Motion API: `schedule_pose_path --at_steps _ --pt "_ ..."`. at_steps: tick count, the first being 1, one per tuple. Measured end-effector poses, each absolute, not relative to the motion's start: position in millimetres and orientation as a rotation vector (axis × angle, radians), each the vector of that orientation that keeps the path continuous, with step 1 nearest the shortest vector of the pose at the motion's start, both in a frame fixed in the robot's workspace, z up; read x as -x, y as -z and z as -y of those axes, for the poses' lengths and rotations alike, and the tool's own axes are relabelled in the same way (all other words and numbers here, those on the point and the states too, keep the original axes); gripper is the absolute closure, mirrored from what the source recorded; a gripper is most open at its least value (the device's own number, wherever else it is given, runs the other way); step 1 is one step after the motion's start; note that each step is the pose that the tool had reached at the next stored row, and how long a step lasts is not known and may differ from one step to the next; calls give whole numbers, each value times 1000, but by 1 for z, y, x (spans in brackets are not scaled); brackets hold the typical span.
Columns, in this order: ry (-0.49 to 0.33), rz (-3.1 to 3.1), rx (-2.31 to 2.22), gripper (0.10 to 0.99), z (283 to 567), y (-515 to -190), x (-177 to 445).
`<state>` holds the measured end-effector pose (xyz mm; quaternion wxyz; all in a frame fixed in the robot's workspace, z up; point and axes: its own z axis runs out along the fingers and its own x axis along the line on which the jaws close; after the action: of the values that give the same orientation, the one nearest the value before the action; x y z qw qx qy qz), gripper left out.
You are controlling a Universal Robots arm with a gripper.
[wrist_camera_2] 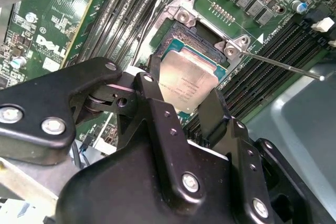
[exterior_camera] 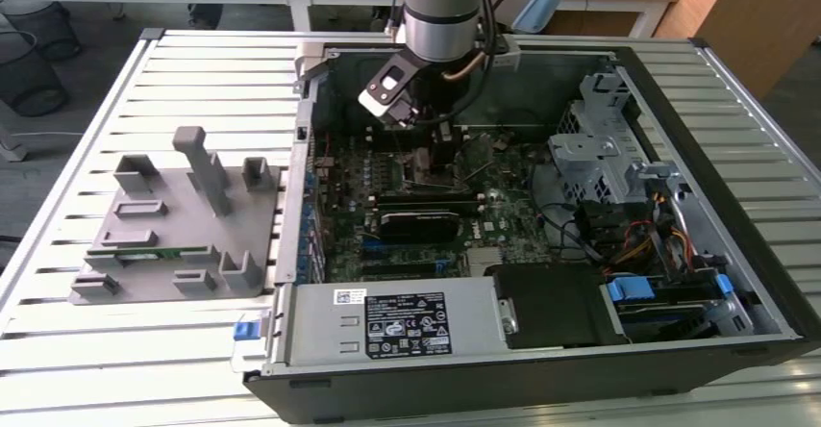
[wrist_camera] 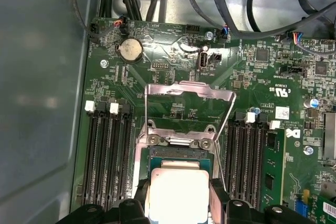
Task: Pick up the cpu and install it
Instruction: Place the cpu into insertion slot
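The cpu [wrist_camera_2: 186,77], a flat silver square with a thin green rim, lies between my gripper's [wrist_camera_2: 184,90] two black fingers, which press on its opposite edges. It sits at the open motherboard socket [wrist_camera: 178,153]; whether it rests fully in the socket I cannot tell. In the first wrist view the cpu [wrist_camera: 178,192] shows between the fingertips of the gripper [wrist_camera: 178,200], with the metal load plate [wrist_camera: 189,95] swung up behind the socket. The thin socket lever [wrist_camera_2: 283,66] sticks out to one side. In the exterior view the gripper [exterior_camera: 440,153] reaches down into the open computer case [exterior_camera: 718,283].
Memory slots [wrist_camera: 107,150] flank the socket on both sides. A grey case wall [wrist_camera: 37,103] stands close by. A black block [exterior_camera: 417,220], the power supply [exterior_camera: 385,321] and a drive cage [exterior_camera: 603,148] fill the case. A grey fixture [exterior_camera: 180,225] holding a green memory stick [exterior_camera: 148,252] sits at the exterior view's left.
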<state>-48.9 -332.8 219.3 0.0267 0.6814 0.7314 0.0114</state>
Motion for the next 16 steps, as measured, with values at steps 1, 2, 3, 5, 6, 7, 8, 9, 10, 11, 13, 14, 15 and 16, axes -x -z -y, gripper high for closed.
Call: schedule_pose_path --at_steps 1,2,3,5,6,7,8,9,10,11,13,14,15,16 --pt "-35 -2258 -2107 549 333 -218 49" --pt "-35 -2257 -2108 549 333 -218 49" --pt "-35 -2256 -2109 549 333 -217 49" --pt "-35 -2252 -2113 549 333 -214 49" --pt "-35 -2251 -2114 549 333 -213 49" --pt "-35 -2250 -2115 549 333 -213 49" --pt "-35 -2249 -2116 549 333 -212 49" --pt "-34 -2248 -2117 549 333 -212 49" --pt "-34 -2247 -2118 549 333 -212 49" --pt "-34 -2246 -2119 549 333 -212 49" --pt "-35 -2242 -2123 549 333 -211 49" --pt "-35 -2240 -2126 549 333 -211 49" --pt "-34 -2238 -2128 549 333 -210 49" --pt "-35 -2236 -2130 549 333 -209 49"
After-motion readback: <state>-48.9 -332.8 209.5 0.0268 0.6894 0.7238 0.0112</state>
